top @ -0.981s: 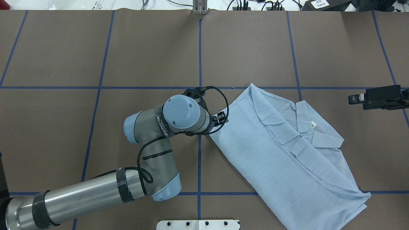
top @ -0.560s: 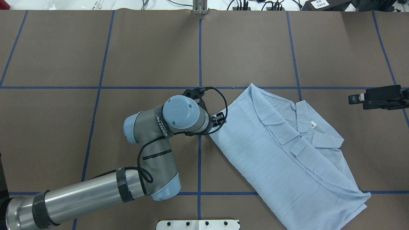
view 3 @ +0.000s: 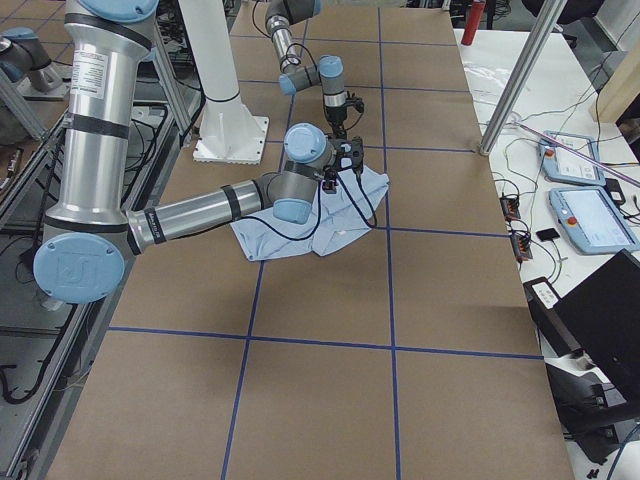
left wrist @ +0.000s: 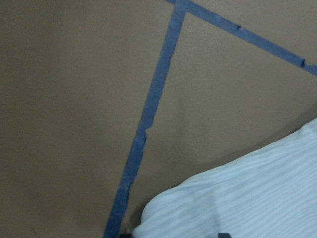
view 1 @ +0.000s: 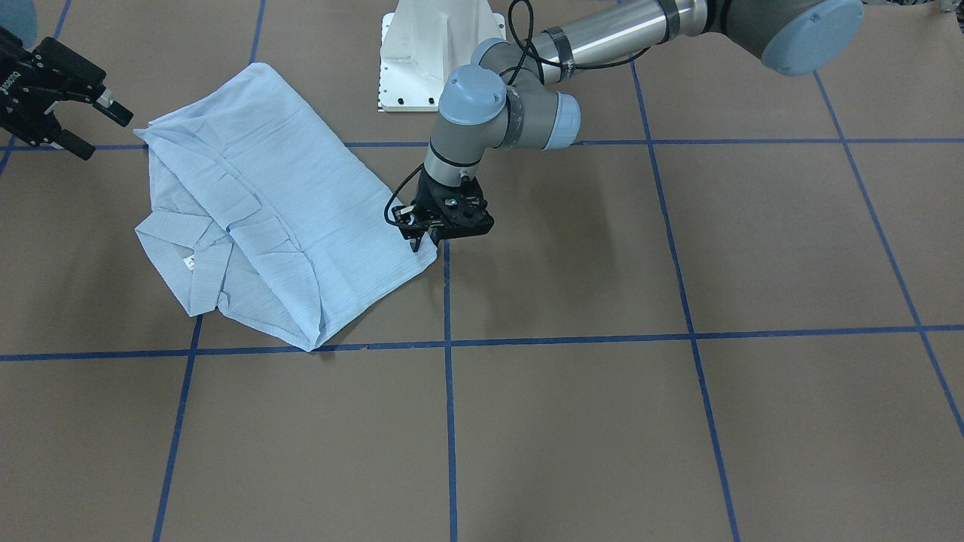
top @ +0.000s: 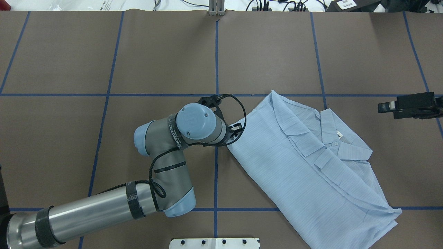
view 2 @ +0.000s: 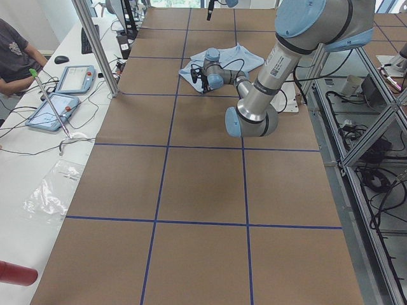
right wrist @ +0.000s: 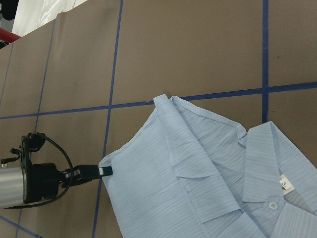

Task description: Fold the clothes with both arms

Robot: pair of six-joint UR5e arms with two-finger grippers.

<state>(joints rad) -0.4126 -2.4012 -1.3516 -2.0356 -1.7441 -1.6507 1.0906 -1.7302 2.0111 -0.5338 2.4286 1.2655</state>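
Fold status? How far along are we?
Sides look folded in; the shirt lies as a flat rectangle, collar showing. In hand: left gripper at its corner, grip unclear; right gripper open, clear of it. Remaining: probably a final fold across.

The worktop (top: pixel 166 52) is covered in brown paper and marked into large squares by blue tape lines (top: pixel 216 62). Seen from overhead, a folded pale-blue shirt (top: pixel 304 173) lies flat on it toward 4 o'clock, collar uppermost. A white base plate (top: pixel 214 243) sits at the 6 o'clock edge.
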